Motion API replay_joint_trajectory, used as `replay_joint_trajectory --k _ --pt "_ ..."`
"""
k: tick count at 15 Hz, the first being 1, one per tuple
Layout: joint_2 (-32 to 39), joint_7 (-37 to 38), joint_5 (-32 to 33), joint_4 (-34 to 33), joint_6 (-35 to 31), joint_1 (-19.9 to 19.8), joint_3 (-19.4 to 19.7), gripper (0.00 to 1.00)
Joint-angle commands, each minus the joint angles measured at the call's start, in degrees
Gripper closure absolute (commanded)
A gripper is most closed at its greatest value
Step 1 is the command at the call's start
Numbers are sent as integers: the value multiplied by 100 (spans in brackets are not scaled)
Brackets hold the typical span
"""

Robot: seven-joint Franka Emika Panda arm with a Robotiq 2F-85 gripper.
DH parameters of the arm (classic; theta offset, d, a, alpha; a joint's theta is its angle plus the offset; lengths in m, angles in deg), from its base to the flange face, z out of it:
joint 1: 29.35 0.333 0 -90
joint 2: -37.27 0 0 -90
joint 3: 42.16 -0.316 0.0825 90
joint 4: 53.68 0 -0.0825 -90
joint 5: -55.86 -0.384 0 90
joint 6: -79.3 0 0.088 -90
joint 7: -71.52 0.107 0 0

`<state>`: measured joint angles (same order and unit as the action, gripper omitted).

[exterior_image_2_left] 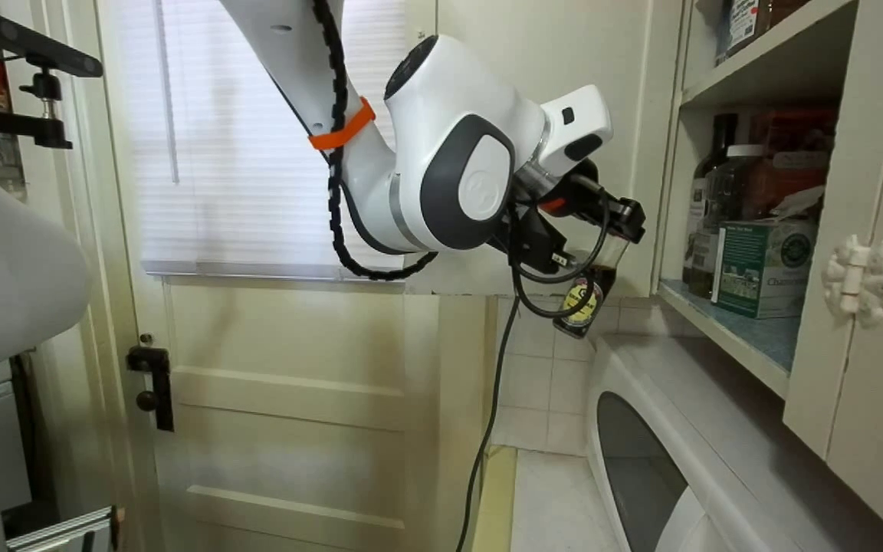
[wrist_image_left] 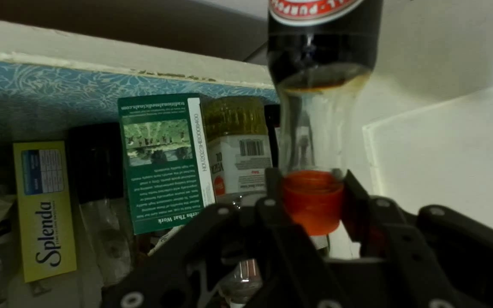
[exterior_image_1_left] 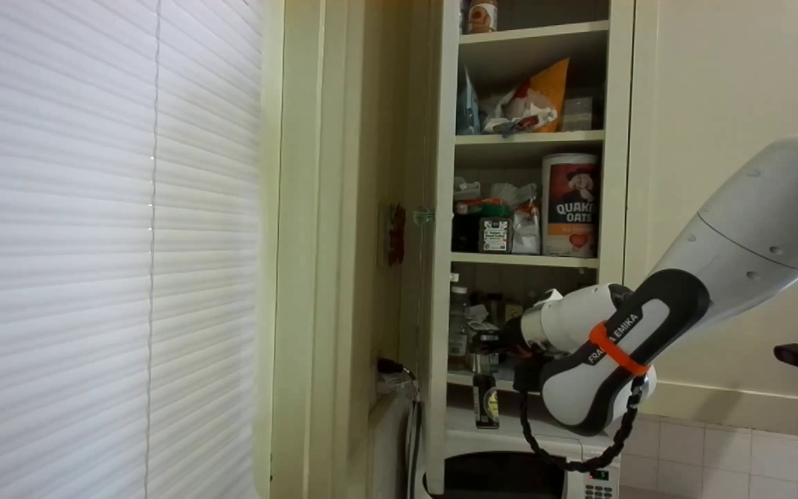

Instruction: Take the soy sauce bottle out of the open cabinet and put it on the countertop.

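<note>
With our gripper (wrist_image_left: 313,194) clamped on its red cap (wrist_image_left: 312,209), we have the soy sauce bottle (exterior_image_2_left: 582,301) out of the open cabinet (exterior_image_2_left: 725,337), right of centre in an exterior view, but not yet on the countertop (exterior_image_2_left: 560,502) at bottom.

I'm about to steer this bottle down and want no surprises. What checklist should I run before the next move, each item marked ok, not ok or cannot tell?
1. Grip: ok; the gripper is shut on the red cap of the soy sauce bottle.
2. Bottle out of the open cabinet: ok.
3. Bottle apart from the microwave: ok, a gap shows in an exterior view.
4. Bottle upright: not ok, tilted there.
5. Landing spot on the countertop: cannot tell, only part shows.
</note>
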<state>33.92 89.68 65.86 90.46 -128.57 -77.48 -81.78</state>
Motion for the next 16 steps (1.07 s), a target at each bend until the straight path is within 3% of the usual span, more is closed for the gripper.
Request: replay_joint_trajectory --k 1,2,3,4,10,11,12,14,15,16 --pt "2 0 7 -7 0 0 8 90" --pt "123 -370 -215 109 -332 1147 1065 90" --pt "116 -119 72 195 -516 215 227 90" --pt "191 -187 169 349 -832 399 435 90" --pt "796 1 1310 1117 -2889 187 643 90" --pt "915 42 1455 1212 -3237 1127 1706 90" --pt "1014 55 1596 1288 -3500 1243 1967 90" --pt "1355 14 1942 1360 -3951 1756 2858 90" --pt "1076 -79 1614 1317 -3481 1349 2215 65" --pt "1178 -79 1737 1354 -3508 1527 2534 65"
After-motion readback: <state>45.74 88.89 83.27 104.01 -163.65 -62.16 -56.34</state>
